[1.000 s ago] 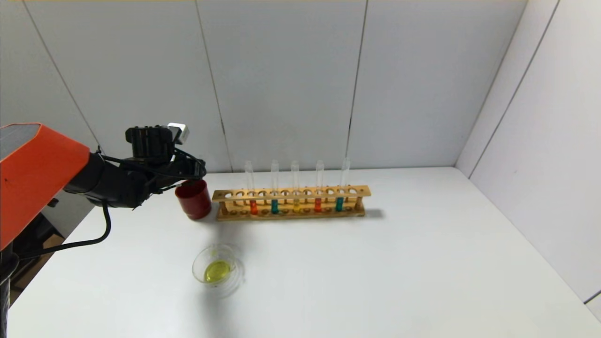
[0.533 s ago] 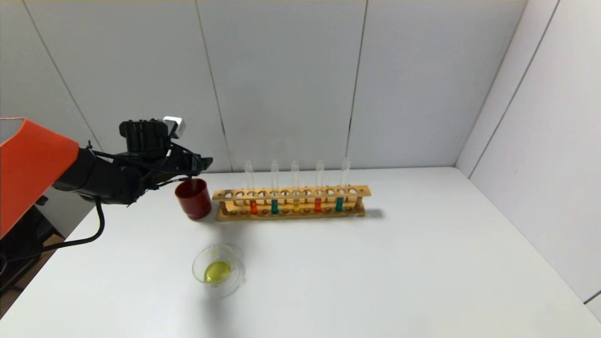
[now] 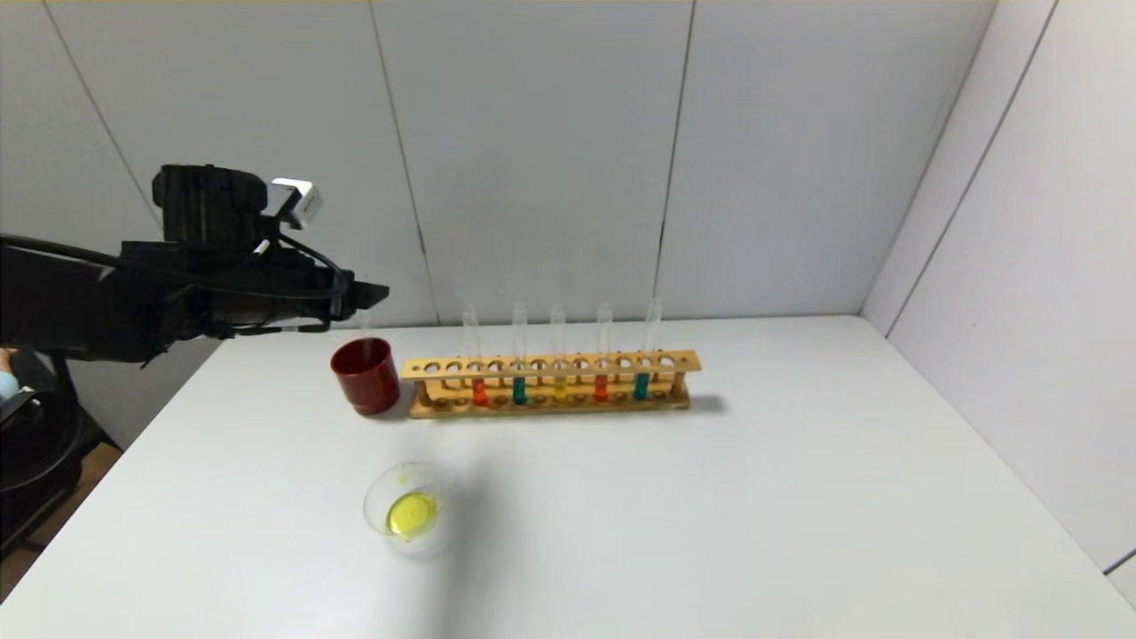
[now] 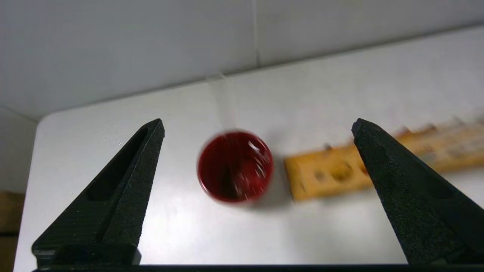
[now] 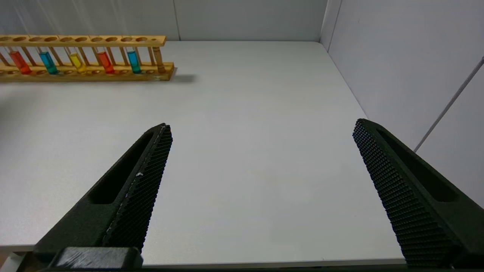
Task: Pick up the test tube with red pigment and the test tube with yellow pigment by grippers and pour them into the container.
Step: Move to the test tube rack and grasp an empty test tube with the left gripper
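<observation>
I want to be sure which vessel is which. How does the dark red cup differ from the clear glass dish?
The dark red cup is opaque and taller than it is wide; the clear glass dish is transparent and shallow. The cup stands beside the left end of the wooden rack; the dish sits alone, nearer the robot. The dish holds yellow liquid; a clear tube appears to stand in the cup. Both are round and rest upright on the white table.

Left arm [image 3: 106, 302] cut off by head view's left edge. Red cup [image 4: 235, 166] and wooden rack [image 4: 378, 166] motion-blurred in left wrist view; rack cut by frame edge. Clear tube [image 4: 227, 109] over cup too faint to tell. Right wrist view: rack's [image 5: 83, 56] far end cut off.
</observation>
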`<state>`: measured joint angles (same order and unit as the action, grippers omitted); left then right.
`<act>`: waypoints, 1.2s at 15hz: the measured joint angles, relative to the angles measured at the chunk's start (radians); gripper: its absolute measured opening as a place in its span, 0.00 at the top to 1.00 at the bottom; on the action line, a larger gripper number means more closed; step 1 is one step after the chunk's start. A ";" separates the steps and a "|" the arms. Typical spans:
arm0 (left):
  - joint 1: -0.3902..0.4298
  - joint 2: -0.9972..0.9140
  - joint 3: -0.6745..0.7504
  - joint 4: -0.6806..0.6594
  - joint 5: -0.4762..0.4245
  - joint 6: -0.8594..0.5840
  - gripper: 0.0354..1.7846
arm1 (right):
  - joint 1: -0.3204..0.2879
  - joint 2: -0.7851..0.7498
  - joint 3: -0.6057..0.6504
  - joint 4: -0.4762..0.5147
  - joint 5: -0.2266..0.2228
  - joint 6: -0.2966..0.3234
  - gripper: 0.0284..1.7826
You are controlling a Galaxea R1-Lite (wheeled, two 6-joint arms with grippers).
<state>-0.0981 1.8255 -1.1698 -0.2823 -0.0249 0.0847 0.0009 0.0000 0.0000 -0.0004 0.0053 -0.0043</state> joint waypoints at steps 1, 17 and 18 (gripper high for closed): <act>-0.020 -0.042 0.036 0.030 0.003 -0.002 0.02 | 0.000 0.000 0.000 0.000 0.000 0.000 0.02; -0.261 0.009 0.249 -0.281 0.012 -0.231 0.02 | 0.000 0.000 0.000 0.000 0.000 0.000 0.02; -0.263 0.034 0.241 -0.299 0.012 -0.216 0.02 | 0.000 0.000 0.000 0.000 0.000 0.000 0.02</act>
<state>-0.3613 1.8598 -0.9283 -0.5815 -0.0130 -0.1317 0.0009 0.0000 0.0000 -0.0004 0.0057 -0.0043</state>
